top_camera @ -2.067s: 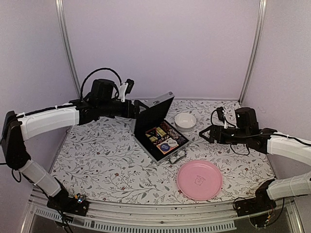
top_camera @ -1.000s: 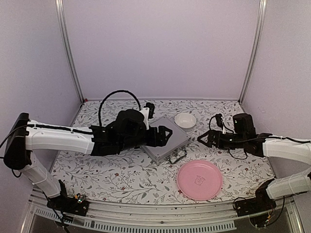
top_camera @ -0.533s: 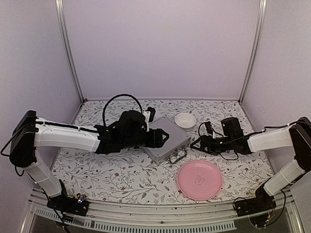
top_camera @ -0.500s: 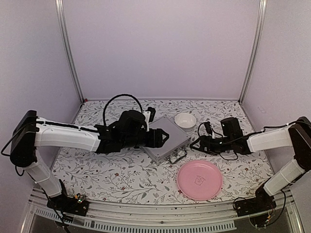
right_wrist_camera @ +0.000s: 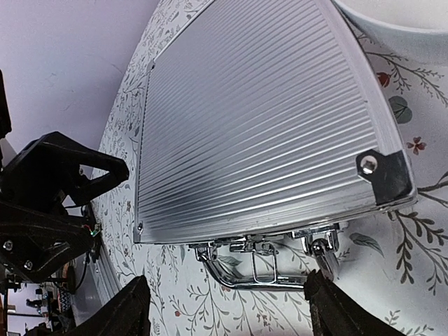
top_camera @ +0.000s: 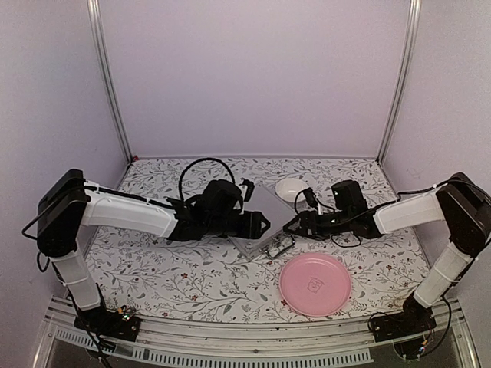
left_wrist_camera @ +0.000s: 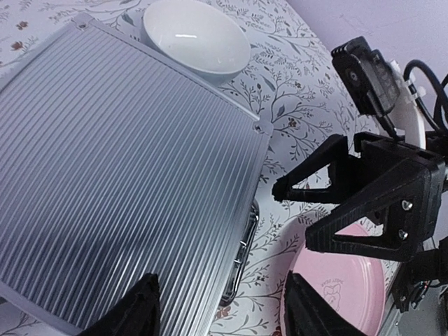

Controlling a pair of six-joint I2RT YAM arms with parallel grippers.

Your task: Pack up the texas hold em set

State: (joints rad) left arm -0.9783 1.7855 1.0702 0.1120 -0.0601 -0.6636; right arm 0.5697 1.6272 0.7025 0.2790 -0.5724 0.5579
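Observation:
The texas hold em set is a ribbed silver case (top_camera: 265, 201) lying shut on the table, so its contents are hidden. Its chrome handle (top_camera: 280, 247) and latch point toward the near edge. My left gripper (top_camera: 261, 225) hovers open over the lid's near right part (left_wrist_camera: 126, 175), one finger (left_wrist_camera: 136, 311) above the lid, the other (left_wrist_camera: 315, 308) past its edge. My right gripper (top_camera: 289, 224) stands open just right of the case, facing the handle (right_wrist_camera: 266, 276), which lies ahead between its fingers (right_wrist_camera: 129, 308), untouched. Each wrist view shows the other gripper across the case.
A white bowl (top_camera: 291, 188) stands just behind the case's far right corner (left_wrist_camera: 196, 35). A pink plate (top_camera: 314, 284) lies near the front, right of the handle (left_wrist_camera: 343, 280). Purple walls close in the floral-cloth table (top_camera: 169, 268).
The lid, open two seconds ago, now lies shut. Over the last second my right gripper slid left up to the handle, my left shifted right along the lid, and both jaws narrowed somewhat.

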